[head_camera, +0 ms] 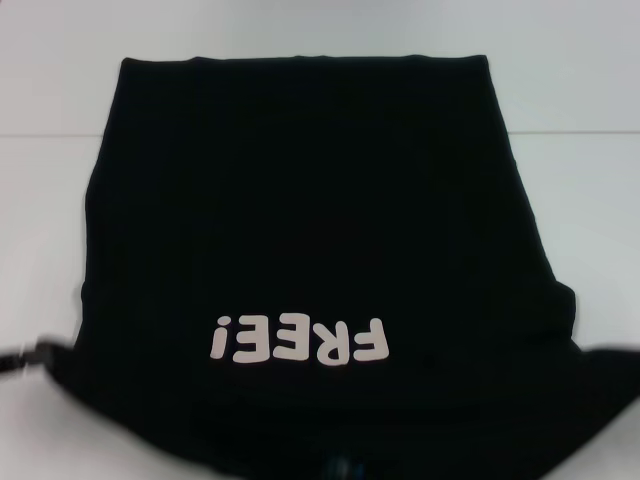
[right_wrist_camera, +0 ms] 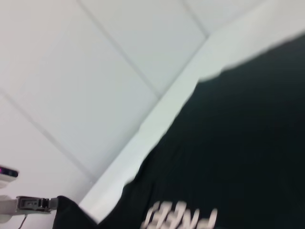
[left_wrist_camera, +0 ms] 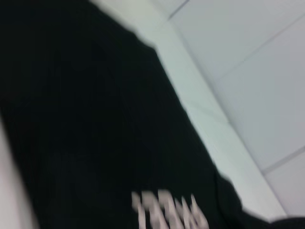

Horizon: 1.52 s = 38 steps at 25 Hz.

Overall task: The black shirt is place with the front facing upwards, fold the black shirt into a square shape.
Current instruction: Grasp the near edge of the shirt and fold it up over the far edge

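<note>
Left end effector (head_camera: 22, 354): only a dark, smeared shape at the left edge of the head view, touching the tip of the left sleeve (head_camera: 70, 378). It is shut, most likely clamped on the sleeve. A pale piece of hardware (right_wrist_camera: 28, 204) low in the right wrist view, beside a point of black fabric, is possibly the same end effector; the view is too poor to be sure.

Black shirt (head_camera: 320, 230): far part flat on the white table (head_camera: 40, 200), near end held up by the sleeves, front up, filling the middle of the head view. The hem (head_camera: 300, 62) lies at the far side. The white "FREE!" lettering (head_camera: 298, 340) reads upside down on the near side, and the blue neck label (head_camera: 345, 467) sits at the near edge. The body is smooth, with a slight bulge on its right edge.

Right sleeve (head_camera: 600, 372): drawn out to the right edge of the head view. Right end effector: not seen in any view, state unknown.

Judgement: the folding looks barely begun. The step in hand is probably taking both sleeves to fold the near end over to the far side.

Notes for doing it well:
- Grip each sleeve near the shoulder seam, through both layers.
- Lift just clear of the table and carry both sleeves evenly toward the hem, so the fold runs straight across.
- Keep the lettering centred.
- Lay the cloth down before letting go, to avoid dragging the body askew.
</note>
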Tool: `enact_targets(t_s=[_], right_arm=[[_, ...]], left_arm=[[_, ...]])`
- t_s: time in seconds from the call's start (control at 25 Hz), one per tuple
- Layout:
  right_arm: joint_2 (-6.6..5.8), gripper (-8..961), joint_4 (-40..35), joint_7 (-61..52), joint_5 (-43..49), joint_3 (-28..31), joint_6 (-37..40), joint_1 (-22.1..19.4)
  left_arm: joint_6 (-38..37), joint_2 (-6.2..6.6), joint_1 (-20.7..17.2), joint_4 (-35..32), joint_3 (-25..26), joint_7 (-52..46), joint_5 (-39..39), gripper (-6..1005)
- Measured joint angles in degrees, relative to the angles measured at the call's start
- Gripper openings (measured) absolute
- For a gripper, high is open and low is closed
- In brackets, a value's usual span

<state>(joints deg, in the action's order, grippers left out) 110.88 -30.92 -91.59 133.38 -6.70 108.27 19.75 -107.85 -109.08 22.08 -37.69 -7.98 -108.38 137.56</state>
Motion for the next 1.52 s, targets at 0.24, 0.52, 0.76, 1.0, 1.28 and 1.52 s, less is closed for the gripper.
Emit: enact_targets(t_s=[0.24, 0.52, 0.76, 1.0, 1.28, 1.52], right_arm=[[-0.78, 40, 0.49, -1.81, -0.09, 5.76, -7.1, 8.2], [0.05, 39, 2.69, -3.32, -0.96, 5.26, -25.79, 18.04], [-0.15, 39, 5.15, -3.71, -1.32, 3.32, -42.07, 25.48], [0.12, 39, 7.36, -3.02, -4.61, -3.04, -55.74, 30.23], [1.69, 40, 12.5, 0.85, -12.44, -10.56, -68.4, 33.36], [6.33, 40, 15.91, 11.92, -18.64, -11.13, -76.48, 33.94]], left_arm=[[11.55, 1.4, 11.7, 5.58, 2.49, -0.9, -0.24, 16], [29.6, 0.06, 21.63, 9.36, 2.15, -0.64, -2.09, 17], [44.02, -0.94, 26.23, 12.11, 0.91, 2.99, -7.54, 18], [55.81, -3.22, 29.02, 14.57, 0.53, 11.09, -13.84, 18], [66.53, -5.63, 30.89, 19.23, 0.59, 24.11, -21.05, 19], [71.42, -9.28, 29.79, 21.08, 0.64, 36.73, -28.51, 20]])
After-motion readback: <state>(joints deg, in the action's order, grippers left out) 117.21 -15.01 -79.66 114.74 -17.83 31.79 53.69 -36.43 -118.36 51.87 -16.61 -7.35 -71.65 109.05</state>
